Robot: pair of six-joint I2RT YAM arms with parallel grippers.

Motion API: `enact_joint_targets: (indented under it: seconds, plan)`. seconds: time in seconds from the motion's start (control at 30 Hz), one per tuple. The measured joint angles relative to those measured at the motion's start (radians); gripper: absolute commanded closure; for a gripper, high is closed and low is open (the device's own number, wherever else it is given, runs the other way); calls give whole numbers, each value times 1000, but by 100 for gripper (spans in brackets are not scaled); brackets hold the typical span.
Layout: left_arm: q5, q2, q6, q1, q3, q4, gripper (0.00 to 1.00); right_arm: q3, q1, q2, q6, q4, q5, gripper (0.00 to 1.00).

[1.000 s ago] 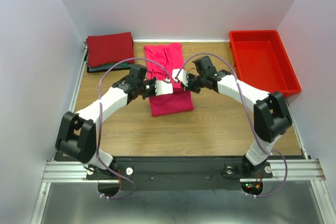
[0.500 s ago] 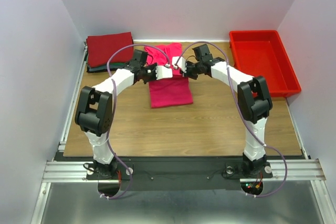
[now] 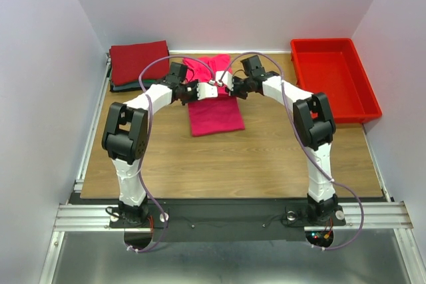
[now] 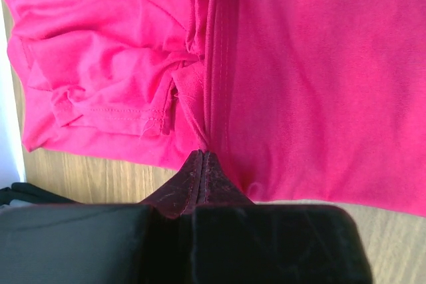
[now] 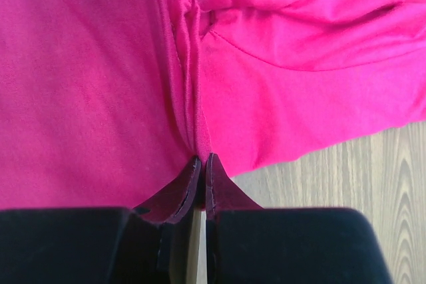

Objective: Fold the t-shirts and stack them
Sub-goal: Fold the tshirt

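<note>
A: Top external view first. Where to find the pink t-shirt (image 3: 214,111)?
B: Toward 12 o'clock on the table (image 3: 266,157). Flat at the near part, bunched at the far part, between the two arms.
A: And the left gripper (image 3: 213,86)?
B: Over the far half of the shirt, clamped tight on a pinched ridge of pink cloth. Clear from the left wrist camera: fingertips pressed together, fold running away toward 12 o'clock, crumpled sleeve hem at 10 o'clock.
A: And the right gripper (image 3: 225,86)?
B: Just beside the left one, at its 3 o'clock. Closed too, with a twisted pleat of the same shirt caught at the tips.
A: Other shirts?
B: Folded in a pile at 10 o'clock, by the back corner: dark red tee (image 3: 138,60) on top, edge of a green tee (image 3: 123,86) under it. Well apart from both grippers.
A: Anything else?
B: Only a red bin (image 3: 333,78) at 2 o'clock, not touching the pink shirt.
</note>
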Motion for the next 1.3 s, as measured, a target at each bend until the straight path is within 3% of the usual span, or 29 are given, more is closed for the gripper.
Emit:
enact_joint_targets:
  seconds: [0.03, 0.07, 0.17, 0.27, 0.43, 0.53, 0.67, 0.87, 1.07, 1.3]
  plan:
    - [-1, 5, 0, 2, 3, 2, 95, 4, 0, 5, 0, 0, 0, 80]
    - [-5, 10, -1, 3, 3, 4, 83, 5, 0, 10, 0, 0, 0, 65]
    - [-13, 14, -7, 5, 3, 4, 67, 5, 0, 18, 8, 0, 15, 50]
    - [-21, 14, -18, 7, 12, 4, 61, 5, -4, 18, 16, 0, 32, 42]
    - [-28, -7, -43, 16, 21, 10, 57, -28, -18, -19, 35, 2, 57, 44]
    - [-27, -60, -62, 20, -6, 9, 58, -117, -22, -114, 44, -2, 60, 51]
    - [1, -196, -119, 22, -107, 3, 58, -245, -21, -277, 48, -3, 49, 60]
    - [62, -346, -185, -10, -280, 2, 57, -435, 32, -427, 24, 0, 24, 60]
    - [73, -358, -208, -69, -429, 4, 51, -538, 95, -402, -11, -13, 26, 60]
    - [48, -355, -229, -121, -472, 51, 50, -546, 102, -357, -19, 2, 43, 60]
